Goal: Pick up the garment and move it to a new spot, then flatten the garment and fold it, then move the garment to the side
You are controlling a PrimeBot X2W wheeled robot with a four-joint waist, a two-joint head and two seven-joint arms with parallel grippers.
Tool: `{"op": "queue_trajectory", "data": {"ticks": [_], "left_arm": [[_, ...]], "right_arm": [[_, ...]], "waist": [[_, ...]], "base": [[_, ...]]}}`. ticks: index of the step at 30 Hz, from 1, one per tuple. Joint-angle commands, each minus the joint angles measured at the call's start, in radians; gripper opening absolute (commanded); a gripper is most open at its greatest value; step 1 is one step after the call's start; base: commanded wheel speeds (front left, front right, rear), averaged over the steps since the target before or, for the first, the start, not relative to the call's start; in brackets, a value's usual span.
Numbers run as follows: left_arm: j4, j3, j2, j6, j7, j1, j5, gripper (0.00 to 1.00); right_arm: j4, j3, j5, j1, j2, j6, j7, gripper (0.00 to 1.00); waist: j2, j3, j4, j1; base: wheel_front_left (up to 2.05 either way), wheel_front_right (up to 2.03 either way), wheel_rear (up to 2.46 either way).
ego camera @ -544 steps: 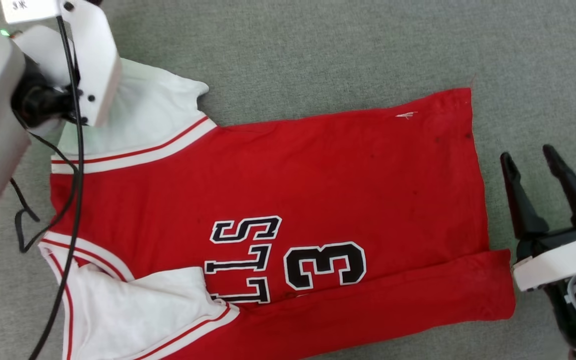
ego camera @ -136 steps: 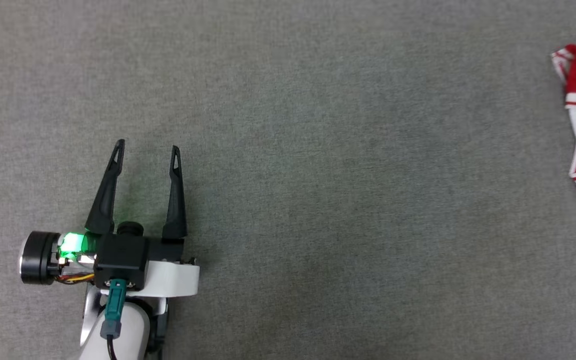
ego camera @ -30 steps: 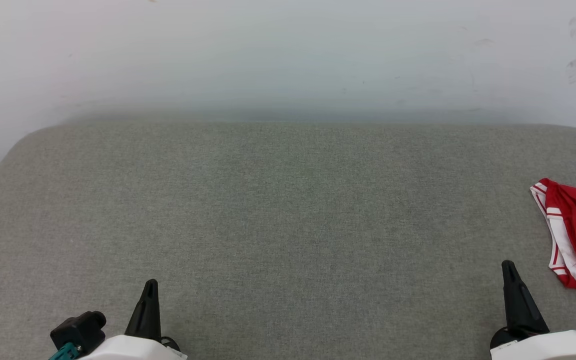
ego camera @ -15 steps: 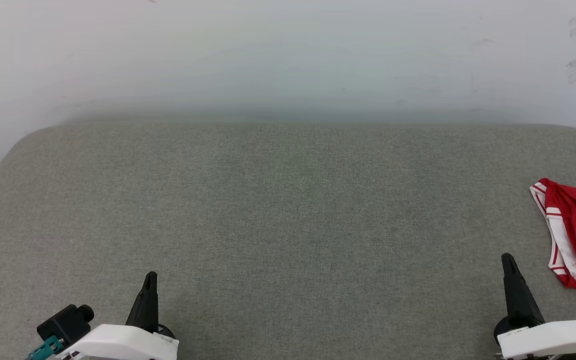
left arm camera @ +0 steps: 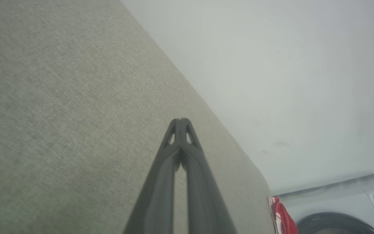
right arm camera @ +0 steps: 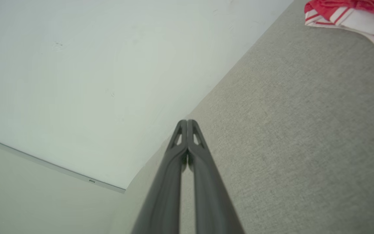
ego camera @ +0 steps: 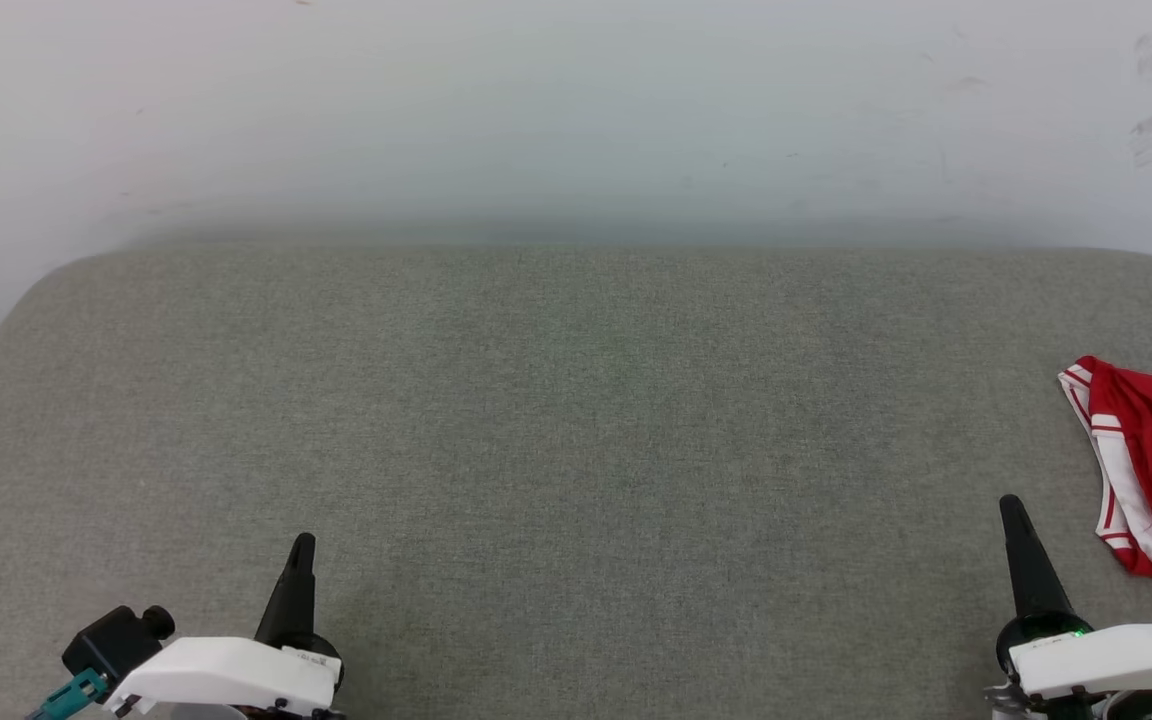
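Note:
The garment (ego camera: 1151,460), red with white, red-striped trim, lies bunched at the right edge of the grey padded table (ego camera: 576,420), partly cut off by the frame. It also appears in the right wrist view as the garment (right arm camera: 352,13) at top right and in the left wrist view as the garment (left arm camera: 281,217) at the table's far corner. My left gripper (ego camera: 302,548) is at the lower left, shut and empty. My right gripper (ego camera: 1011,505) is at the lower right, shut and empty, a short way left of the garment. Both wrist views show fingertips pressed together.
A pale wall (ego camera: 576,110) rises behind the table's far edge. The table's corners are rounded. A white appliance with a dark round door (left arm camera: 339,224) stands beyond the table's corner in the left wrist view.
Both grippers have crept slightly up the head view over the last second, staying shut. The garment has not moved. Much earlier it lay spread flat under the camera.

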Motion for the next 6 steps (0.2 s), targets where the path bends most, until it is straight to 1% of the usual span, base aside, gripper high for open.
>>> {"op": "queue_trajectory", "data": {"ticks": [1,6], "left_arm": [[-0.006,0.011,0.001,-0.008,0.007,-0.027,-0.035,0.0],[0.0,0.016,-0.001,-0.015,0.018,-0.034,-0.083,0.0]], "right_arm": [[-0.004,-0.003,0.034,-0.026,-0.008,0.0,0.009,0.0],[0.003,-0.004,0.079,-0.035,-0.007,0.0,0.021,0.0]], "waist": [[-0.0001,0.0,0.0,-0.0001],[-0.0001,0.0,0.0,-0.0001]], "base": [[0.0,0.0,0.0],[0.0,0.0,0.0]]}}
